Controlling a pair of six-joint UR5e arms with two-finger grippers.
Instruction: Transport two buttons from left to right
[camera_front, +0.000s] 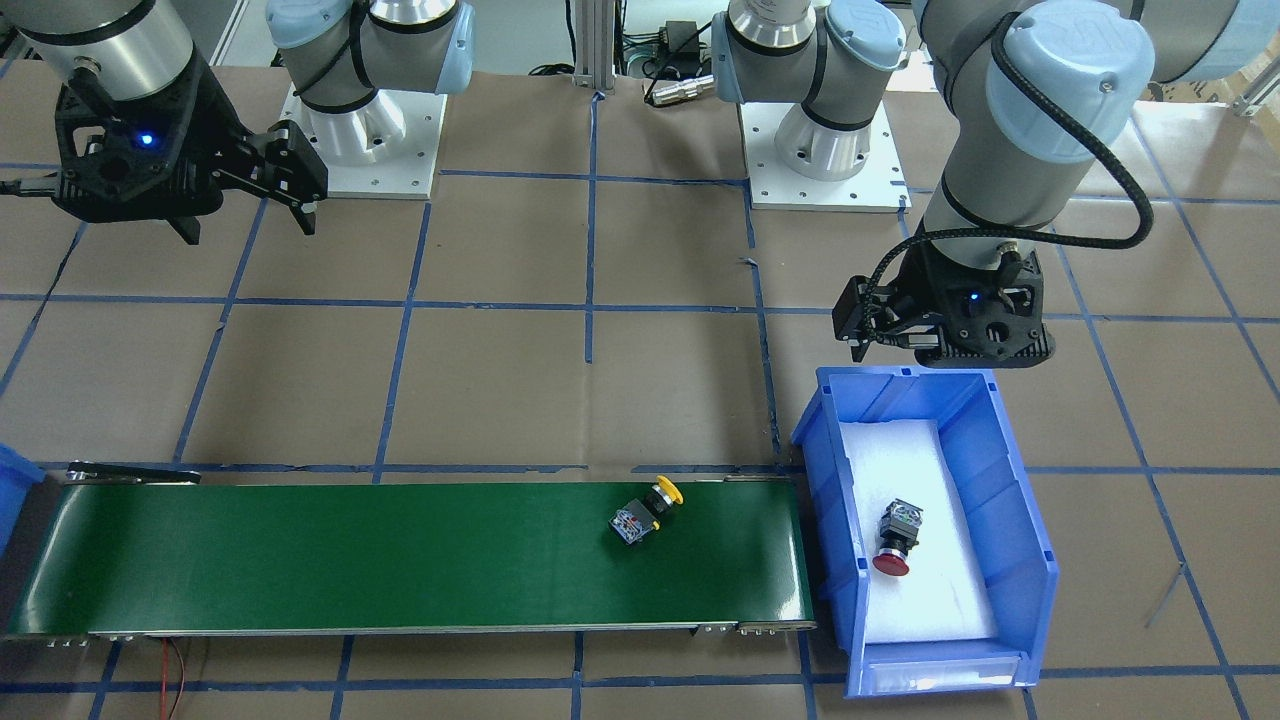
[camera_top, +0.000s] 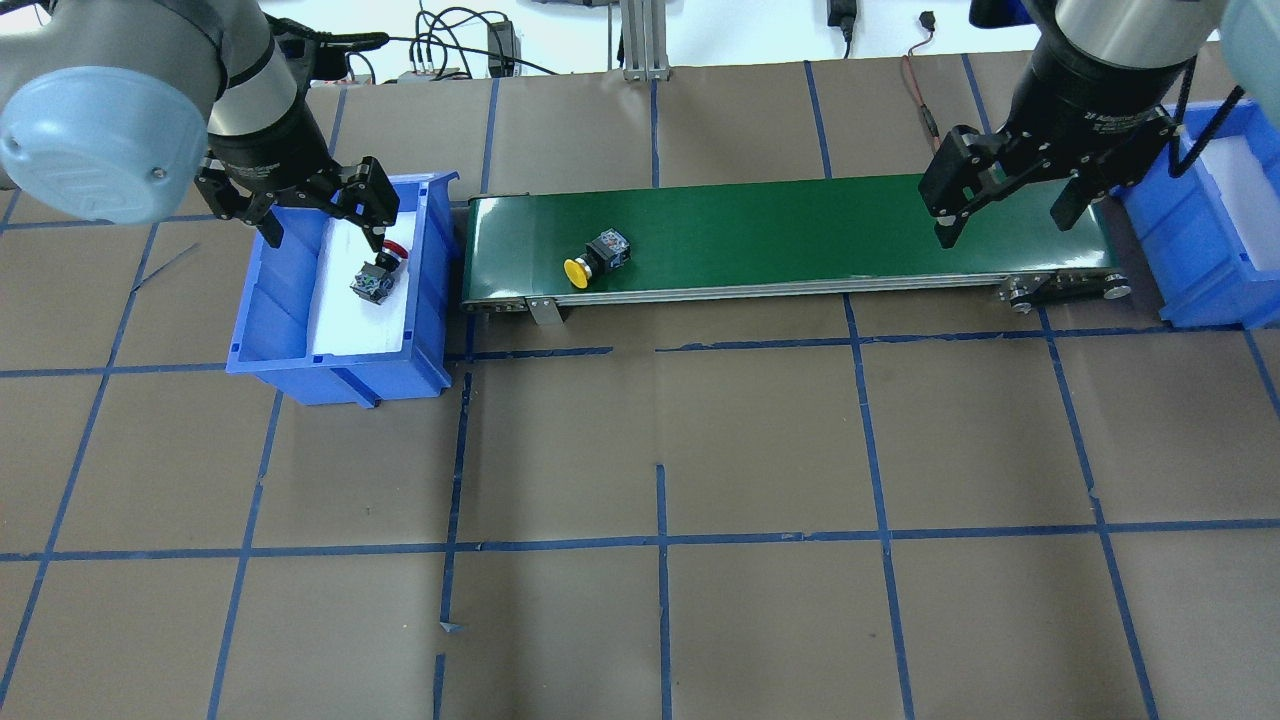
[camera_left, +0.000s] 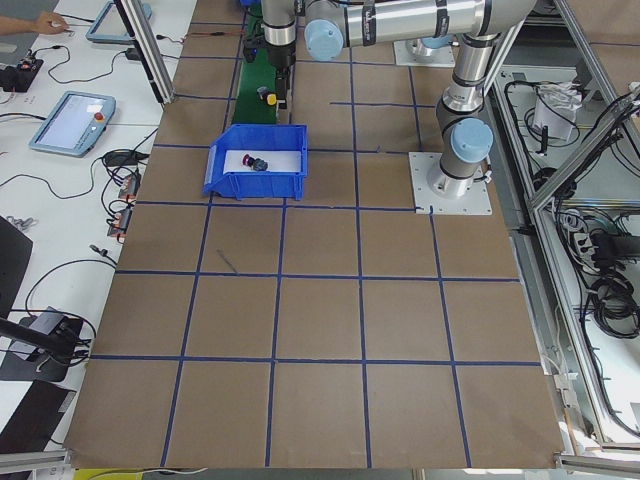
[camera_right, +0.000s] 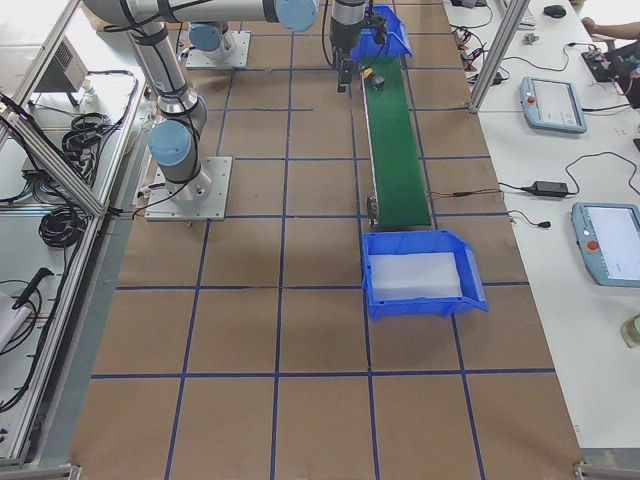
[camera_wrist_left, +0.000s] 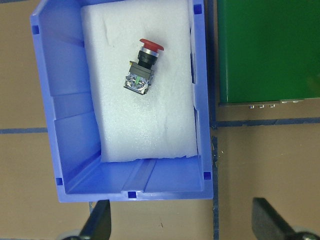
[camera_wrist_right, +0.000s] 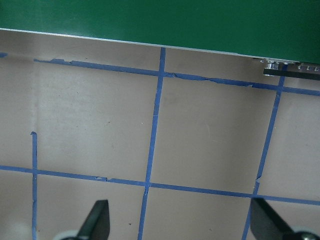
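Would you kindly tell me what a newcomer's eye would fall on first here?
The long green conveyor belt stands out, with the yellow button lying on it towards the robot's left end. Beside that end, the red button lies on white foam in a blue bin, the open left hand hanging above the bin.

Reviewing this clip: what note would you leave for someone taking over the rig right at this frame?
Left tool: open, holding nothing, hovering at the robot-side end of the left bin.
Right tool: open, holding nothing, raised near the right end of the belt.
Yellow button: lying on its side on the belt, near its left end.
Red button: lying on the white foam in the left bin.
Done: the yellow button is on the belt.
Left: the red button has to go onto the belt, and both have to reach the right bin, which holds neither yet.
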